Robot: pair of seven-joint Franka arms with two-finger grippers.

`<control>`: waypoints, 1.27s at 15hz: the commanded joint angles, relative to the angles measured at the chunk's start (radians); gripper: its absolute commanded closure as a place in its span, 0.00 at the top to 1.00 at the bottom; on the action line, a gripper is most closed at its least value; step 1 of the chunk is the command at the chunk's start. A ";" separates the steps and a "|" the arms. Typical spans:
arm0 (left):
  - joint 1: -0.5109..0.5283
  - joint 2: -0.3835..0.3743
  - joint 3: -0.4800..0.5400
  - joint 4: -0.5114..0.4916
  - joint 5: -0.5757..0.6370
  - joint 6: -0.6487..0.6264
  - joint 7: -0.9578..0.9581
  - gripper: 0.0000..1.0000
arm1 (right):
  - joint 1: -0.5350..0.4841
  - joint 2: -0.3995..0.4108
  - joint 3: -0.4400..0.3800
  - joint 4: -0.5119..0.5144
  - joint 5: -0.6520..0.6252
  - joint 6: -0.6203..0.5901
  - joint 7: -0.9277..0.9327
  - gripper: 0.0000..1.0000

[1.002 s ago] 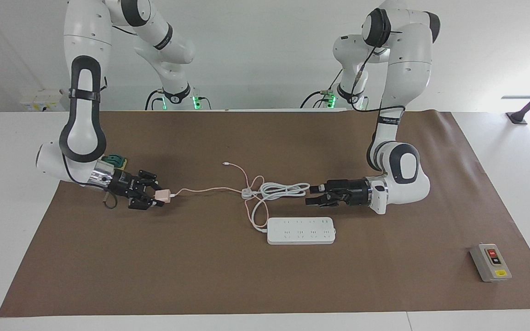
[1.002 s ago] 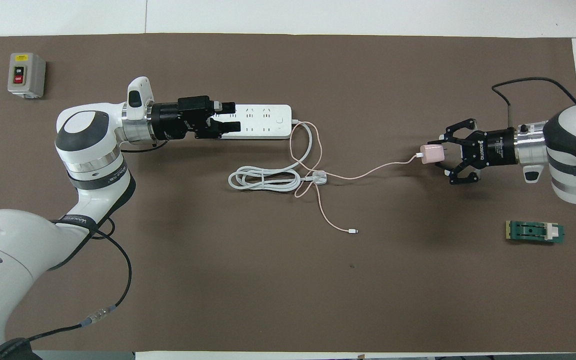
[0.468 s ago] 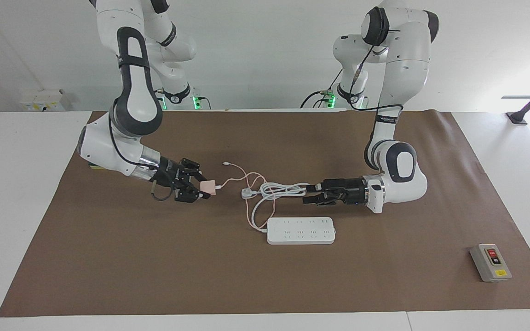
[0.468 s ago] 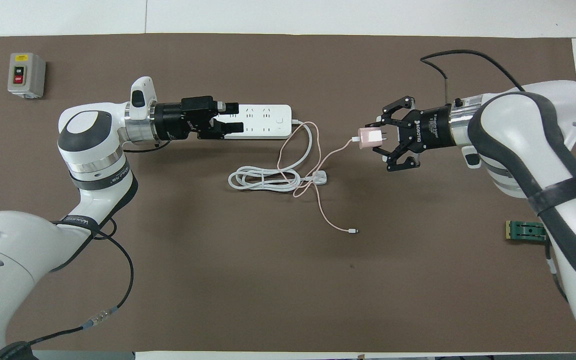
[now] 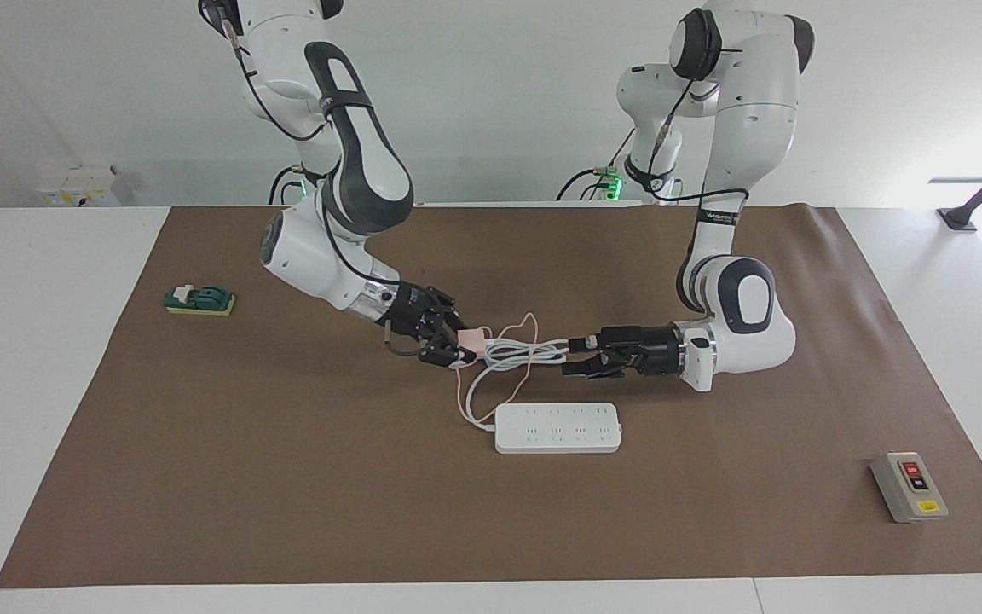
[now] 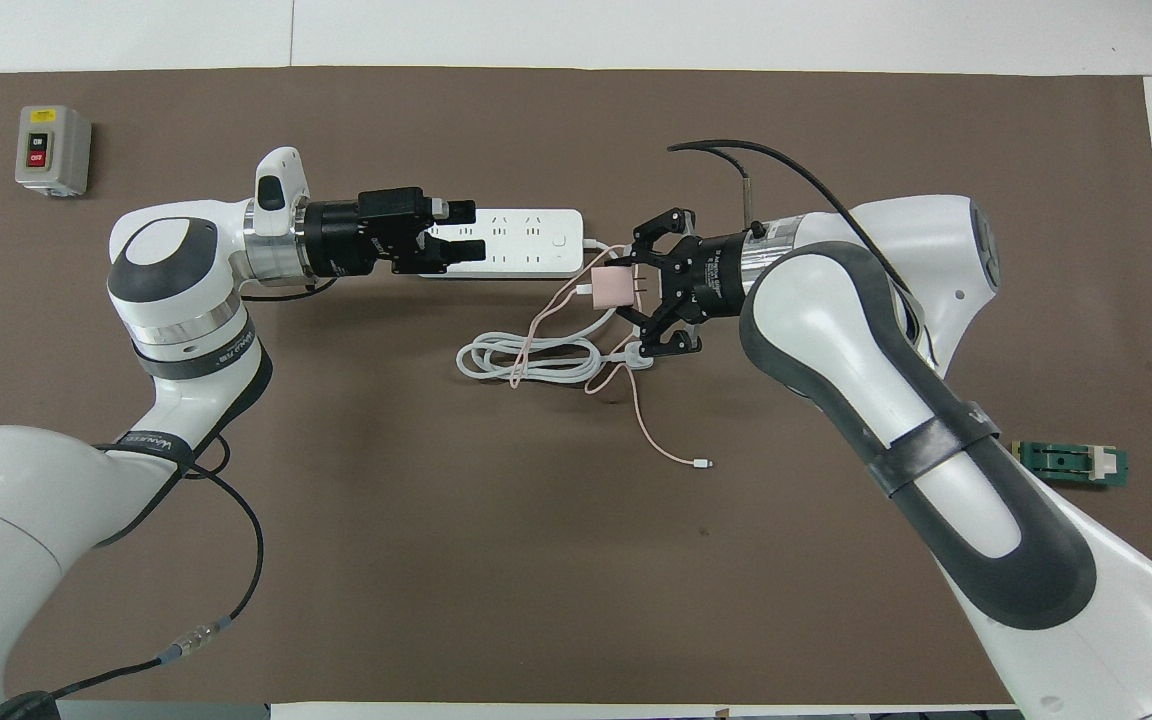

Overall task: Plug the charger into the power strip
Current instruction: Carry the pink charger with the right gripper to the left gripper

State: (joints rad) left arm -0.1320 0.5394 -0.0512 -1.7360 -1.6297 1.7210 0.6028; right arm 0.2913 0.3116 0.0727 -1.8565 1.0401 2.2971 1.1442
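A: Where the charger [image 6: 613,288] sits, is it on the surface [image 5: 244,477] or up in the air?

B: Up in the air, pinched in the right gripper [image 6: 636,290], whose fingertips press on its sides while the outer links splay wide. It hangs over the coiled white cord [image 6: 536,358], just beside the cord end of the power strip [image 6: 526,243], toward the right arm's end of the table.

A: And its pink cable [image 6: 648,425]?

B: It loops down from the cube, crosses the white cord and trails nearer to the robots, ending in a tiny connector [image 6: 704,463] lying on the brown mat [image 5: 286,512].

A: Where is the other arm?

B: The left gripper [image 6: 471,231] is over the strip's end toward the left arm's side, fingers spread apart and holding nothing. In the facing view it hovers above the mat, nearer to the robots than the strip.

A: How much room is there around the strip?

B: Plenty. The mat is bare farther from the robots than the strip. A grey button box [image 5: 909,488] stands near the mat's corner at the left arm's end, well apart. A green block [image 5: 199,300] rests near the mat's edge at the right arm's end, also well apart.
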 commanded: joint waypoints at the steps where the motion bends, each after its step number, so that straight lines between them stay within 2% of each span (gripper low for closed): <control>1: -0.006 -0.021 0.008 -0.027 -0.019 0.014 0.015 1.00 | 0.035 0.046 -0.002 0.075 0.032 0.027 0.035 0.00; 6: -0.003 -0.022 0.011 -0.033 -0.018 0.011 0.040 1.00 | 0.118 0.132 -0.004 0.206 0.018 0.067 0.100 0.00; 13: 0.006 -0.027 0.011 -0.036 -0.018 -0.009 0.034 0.99 | 0.157 0.280 -0.005 0.416 -0.034 0.059 0.196 0.00; 15: 0.011 -0.027 0.011 -0.040 -0.016 -0.027 0.038 0.99 | 0.160 0.316 -0.004 0.456 -0.070 0.059 0.229 0.00; 19: 0.025 -0.032 0.014 -0.059 -0.004 -0.041 0.051 0.99 | 0.167 0.322 -0.004 0.470 -0.087 0.058 0.236 0.00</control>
State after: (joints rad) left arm -0.1199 0.5388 -0.0425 -1.7509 -1.6297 1.7008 0.6246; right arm 0.4553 0.6122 0.0708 -1.4283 0.9792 2.3624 1.3468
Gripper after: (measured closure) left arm 0.004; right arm 0.480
